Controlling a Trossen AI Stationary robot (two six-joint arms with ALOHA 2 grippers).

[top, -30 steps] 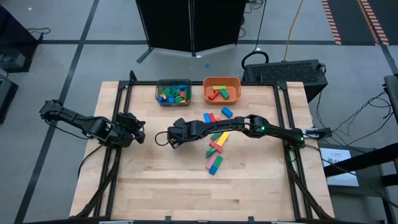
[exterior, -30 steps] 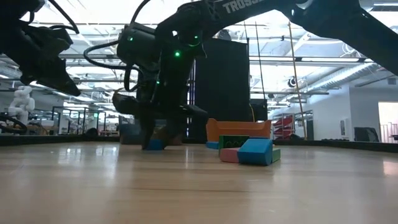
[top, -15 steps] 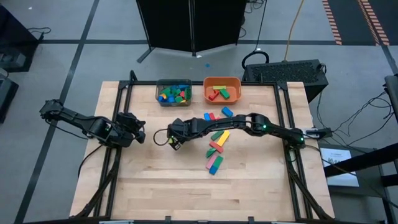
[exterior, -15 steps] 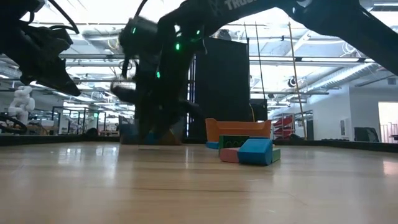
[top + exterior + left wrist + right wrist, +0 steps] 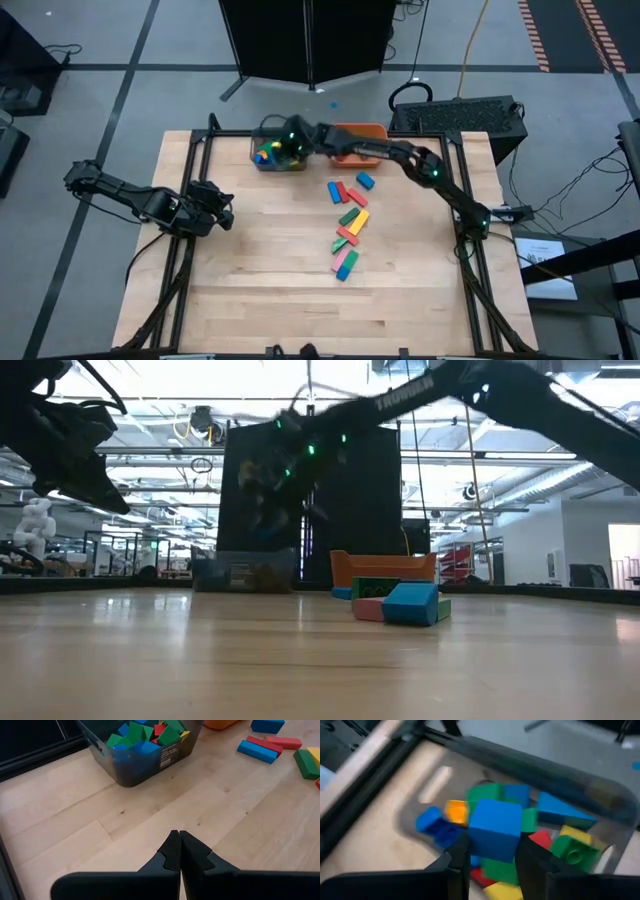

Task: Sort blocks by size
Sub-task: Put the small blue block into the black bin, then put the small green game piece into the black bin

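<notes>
We note the right hand (image 5: 490,852) pinching a smooth blue cube (image 5: 494,827) above the translucent grey bin (image 5: 262,162) at the wooden counter's (image 5: 260,290) far edge. Loose bars (image 5: 347,228) lie mid-counter. Left hand (image 5: 176,851) closed, empty, near the left edge.

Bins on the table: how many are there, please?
2. The grey bin stands at the table's far edge, filled with blocks. The orange bin stands beside it, toward the right arm's side, partly covered by that arm from above. None seems hidden.
</notes>
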